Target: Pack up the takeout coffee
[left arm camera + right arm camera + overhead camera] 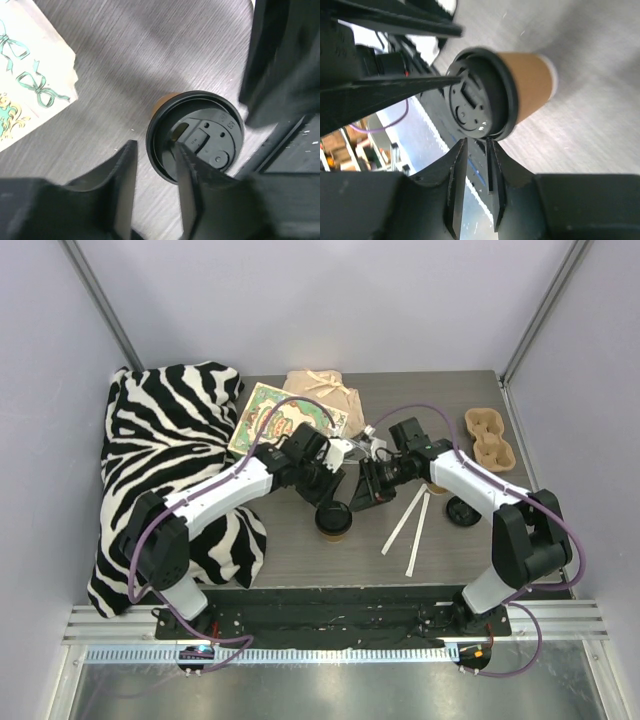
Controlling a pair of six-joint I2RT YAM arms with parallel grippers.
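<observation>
The takeout coffee (334,521), a kraft-brown cup with a black lid, stands upright on the dark table just in front of both grippers. In the left wrist view its lid (200,132) lies below my left gripper (155,144), which is open. One finger (192,185) reaches over the lid and the other (120,185) sits outside the rim. In the right wrist view the takeout coffee (520,90) fills the middle. My right gripper (476,142) is open by a narrow gap, its tips right at the lid's edge with nothing between them. From above, the left gripper (322,490) and right gripper (362,495) flank the cup.
A zebra-striped cloth (165,440) covers the left side. A printed paper bag (268,418) and a beige cloth bag (322,395) lie at the back. A cardboard cup carrier (490,437) sits at the back right, a loose black lid (463,511) beside the right arm, white paper-wrapped straws in front.
</observation>
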